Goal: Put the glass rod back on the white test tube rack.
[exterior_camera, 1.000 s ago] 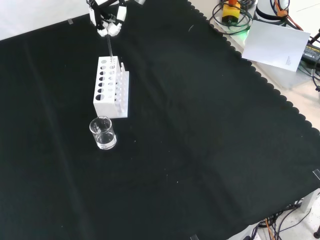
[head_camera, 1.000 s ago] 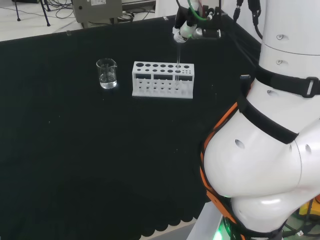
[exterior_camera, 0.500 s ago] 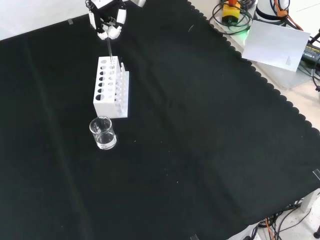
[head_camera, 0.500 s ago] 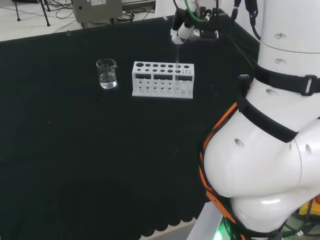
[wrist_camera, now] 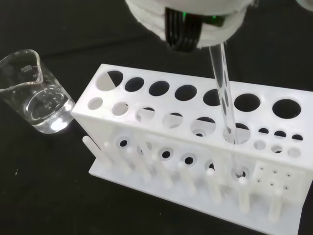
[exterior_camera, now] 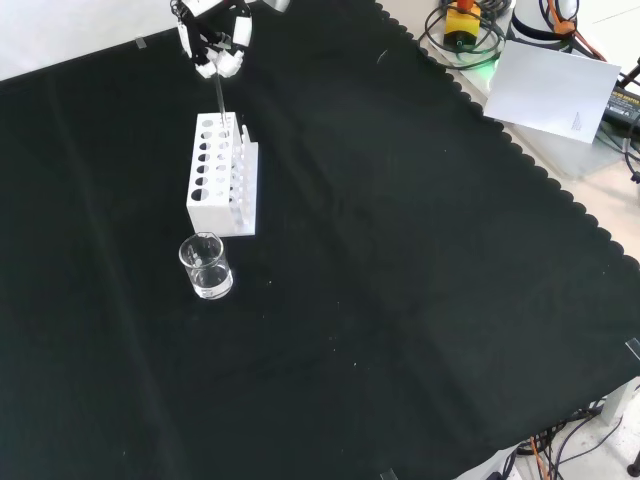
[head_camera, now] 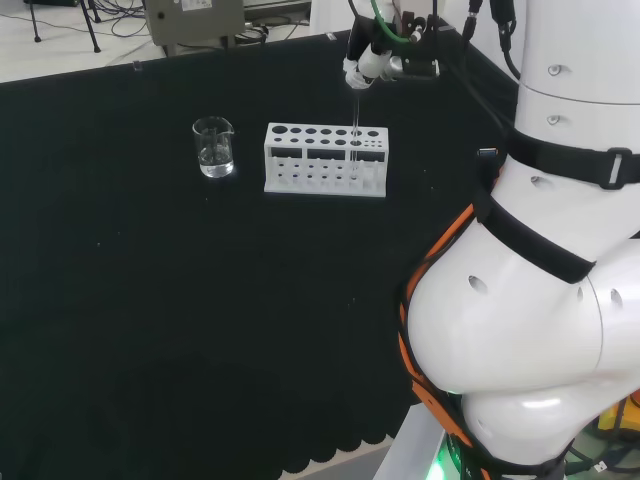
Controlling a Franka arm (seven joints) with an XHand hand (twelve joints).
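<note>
The black and white hand point(head_camera: 372, 62) is pinching the top of the clear thin glass rod point(wrist_camera: 226, 110), which is standing inside 1 hole of the white plastic test tube rack point(head_camera: 325, 159). I judge it should be releasing only once the rod is resting upright.

Cloth open around rack point(exterior_camera: 222, 180); beaker point(exterior_camera: 206, 267) near (one end).

The bench was draped in a black cloth with a scalloped edge point(exterior_camera: 520, 160), past it in the front view sat a white sheet of paper point(exterior_camera: 555, 90) and a tangle of black cables point(exterior_camera: 560, 450), and the head view had a grey metal box point(head_camera: 195, 20) on a pale floor point(head_camera: 60, 50).
</note>
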